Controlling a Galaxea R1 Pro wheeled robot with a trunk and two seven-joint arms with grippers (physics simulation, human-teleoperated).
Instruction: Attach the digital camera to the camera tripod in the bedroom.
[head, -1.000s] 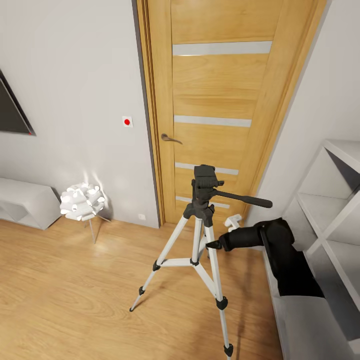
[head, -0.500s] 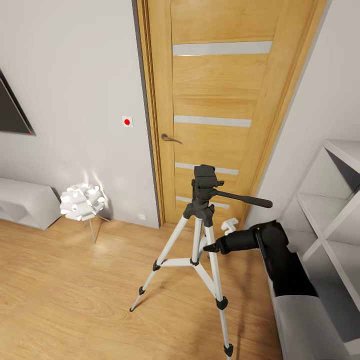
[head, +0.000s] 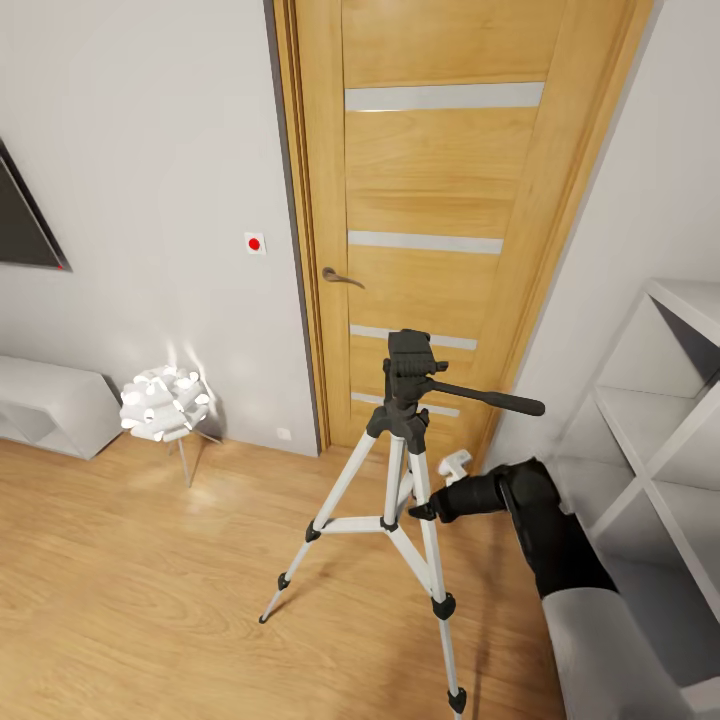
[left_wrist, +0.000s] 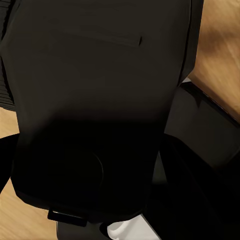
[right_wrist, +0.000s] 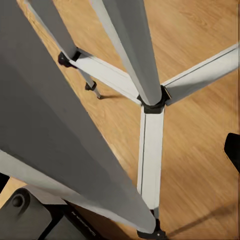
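Note:
The camera tripod (head: 405, 470) stands on the wood floor in front of the oak door (head: 440, 210), with silver-white legs, a black head and a long pan bar pointing right. My right gripper (head: 424, 512) reaches in from the right and sits against the tripod's near right leg at spreader height. In the right wrist view the tripod legs (right_wrist: 150, 145) and black spreader hub loom very close, and one black finger (right_wrist: 233, 150) shows at the frame edge, so the jaws look open and hold nothing. The left wrist view shows a dark black body (left_wrist: 95, 100) over floor. The digital camera is that dark body, held in my left gripper.
A white shelf unit (head: 660, 420) stands at the right, close to my right arm. A glowing white floor lamp (head: 163, 402) and a low white cabinet (head: 50, 405) sit by the left wall. Open plank floor (head: 150, 590) lies left of the tripod.
My right arm has slid left and slightly lower, bringing the gripper up to the tripod's right leg. The tripod has not moved.

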